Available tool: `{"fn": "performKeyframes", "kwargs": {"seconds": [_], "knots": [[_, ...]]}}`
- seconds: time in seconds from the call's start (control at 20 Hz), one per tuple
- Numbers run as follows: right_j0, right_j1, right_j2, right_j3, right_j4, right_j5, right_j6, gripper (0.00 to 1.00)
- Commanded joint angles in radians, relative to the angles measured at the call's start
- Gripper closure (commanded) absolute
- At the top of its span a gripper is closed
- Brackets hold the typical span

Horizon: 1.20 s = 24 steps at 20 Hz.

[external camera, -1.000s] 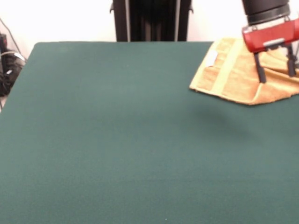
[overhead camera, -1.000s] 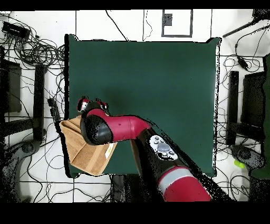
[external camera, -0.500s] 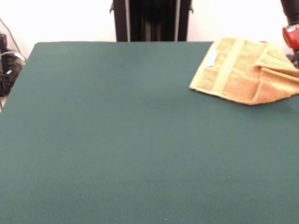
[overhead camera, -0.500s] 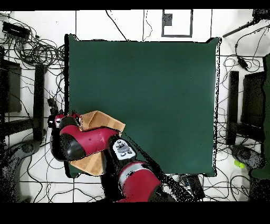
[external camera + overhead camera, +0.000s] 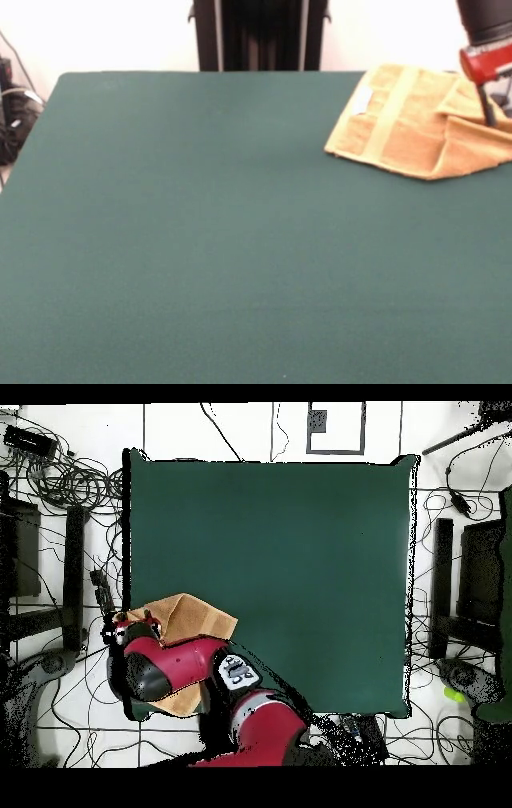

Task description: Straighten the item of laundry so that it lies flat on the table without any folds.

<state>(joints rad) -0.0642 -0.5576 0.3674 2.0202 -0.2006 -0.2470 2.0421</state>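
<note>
Folded towel (image 5: 416, 128) at the desk (image 5: 240, 240) corner — pincer (image 5: 498, 108) above its 3 o'clock edge; pincer's state unclear.

A dark green worktop (image 5: 208, 240) fills the front view. On it lies one folded golden-orange towel (image 5: 404, 128), rumpled, at its far right corner, reaching the edge.

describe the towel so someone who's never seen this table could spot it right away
Start from the dark green table, which fills the front view. At its far right corner lies the towel, with the red gripper at its right end. It is the only golden-orange thing on the cloth, rumpled and folded over itself, with a paler woven band and a small white tag.
</note>
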Motion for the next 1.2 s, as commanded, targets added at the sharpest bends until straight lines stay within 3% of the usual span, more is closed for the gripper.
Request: {"fn": "performKeyframes", "kwargs": {"seconds": [0.05, 0.4, 0.9, 1.2], "knots": [[-0.031, 0.052, -0.041, 0.087, -0.082, -0.037, 0.117, 0.00], [-0.017, 0.083, -0.068, 0.100, -0.126, -0.091, 0.137, 0.00], [0.155, 0.313, -0.205, -0.024, -0.068, -0.302, 0.134, 0.00], [0.135, 0.407, -0.184, -0.103, -0.099, -0.331, 0.125, 0.00]]}}
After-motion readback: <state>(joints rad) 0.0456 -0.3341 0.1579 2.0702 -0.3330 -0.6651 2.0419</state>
